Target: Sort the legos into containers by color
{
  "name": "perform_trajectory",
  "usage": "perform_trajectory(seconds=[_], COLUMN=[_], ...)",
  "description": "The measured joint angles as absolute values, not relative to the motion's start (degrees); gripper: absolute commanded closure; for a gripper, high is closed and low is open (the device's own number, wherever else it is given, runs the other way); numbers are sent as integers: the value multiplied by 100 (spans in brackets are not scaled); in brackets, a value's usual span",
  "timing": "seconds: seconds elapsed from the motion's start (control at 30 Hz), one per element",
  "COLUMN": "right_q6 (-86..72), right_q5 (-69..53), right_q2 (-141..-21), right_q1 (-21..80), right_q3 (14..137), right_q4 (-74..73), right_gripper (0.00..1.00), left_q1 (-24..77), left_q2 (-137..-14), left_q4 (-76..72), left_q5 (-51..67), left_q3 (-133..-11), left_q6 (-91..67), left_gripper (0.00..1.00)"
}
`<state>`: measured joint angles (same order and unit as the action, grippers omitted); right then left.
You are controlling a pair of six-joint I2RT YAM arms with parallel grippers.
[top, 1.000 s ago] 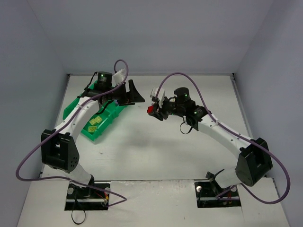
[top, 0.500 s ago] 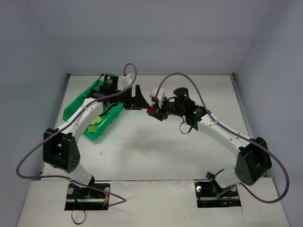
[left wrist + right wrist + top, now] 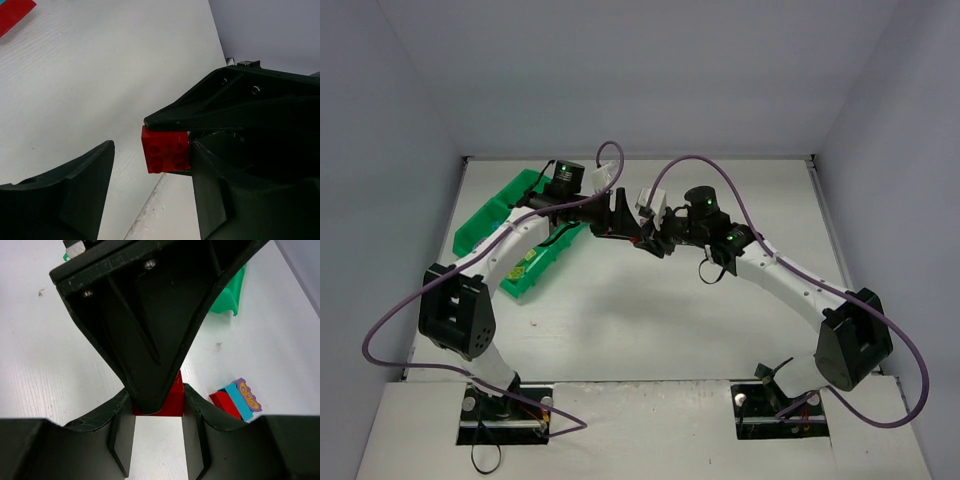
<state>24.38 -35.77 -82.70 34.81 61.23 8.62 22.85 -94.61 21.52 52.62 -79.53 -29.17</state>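
Meeting above the far middle of the table (image 3: 650, 330), both arms tip to tip; judged a hand-to-hand pass of one brick.

Green tray (image 3: 480, 228) at far left, set on a slant. Yellow-green legos (image 3: 523, 266) visible in its near end; other compartments largely hidden behind the left arm.

Left gripper (image 3: 624, 220) reaching right from the tray side, jaws spread to either side of the brick. Its left finger (image 3: 75, 190) well apart from the brick, its right finger (image 3: 225, 200) just beside it; cannot tell whether touching.

Right gripper (image 3: 650, 241) opposite, jaws pinching the red lego (image 3: 165, 150) at the very tips, clear of the table, studs toward the left wrist camera.

Small cluster of loose legos (image 3: 235, 400) on the table below: red, cyan, purple with a printed top. Another red piece (image 3: 15, 12) at the corner of the left wrist view, lying on the table.

Handling, judged: rigid moulded plastic, very light, not fragile, no give under the pads. Smooth flat sides, so likely slippery and prone to twist or pop out under an off-centre squeeze. Best taken across the two free flat side faces, square on, well onto the pads, clear of the other gripper's tips. Hold from the right side not to be let go before a firm grip on the left.
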Motion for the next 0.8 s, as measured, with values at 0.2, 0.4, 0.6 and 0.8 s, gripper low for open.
perform_trajectory(seconds=[0.2, 0.4, 0.6, 0.8], right_q6=[2453, 2449, 2368, 2117], right_q5=[-3516, -3459, -3208, -2735], right_q2=[-8335, -8335, -8335, -8237], right_q1=[3485, 3485, 3485, 3291], right_q3=[6123, 6121, 6121, 5983], right_q4=[834, 864, 878, 878], right_gripper=[87, 50, 23, 20], left_q1=[2362, 2362, 2296, 1785], left_q2=[-9461, -9465, -9500, -9889], left_q4=[2086, 2027, 2152, 2600], left_q5=[5293, 5264, 4991, 4335], left_q3=[-7981, -7981, -8036, -8632], left_q6=[-2987, -3046, -2867, -2547], left_gripper=[81, 93, 93, 93])
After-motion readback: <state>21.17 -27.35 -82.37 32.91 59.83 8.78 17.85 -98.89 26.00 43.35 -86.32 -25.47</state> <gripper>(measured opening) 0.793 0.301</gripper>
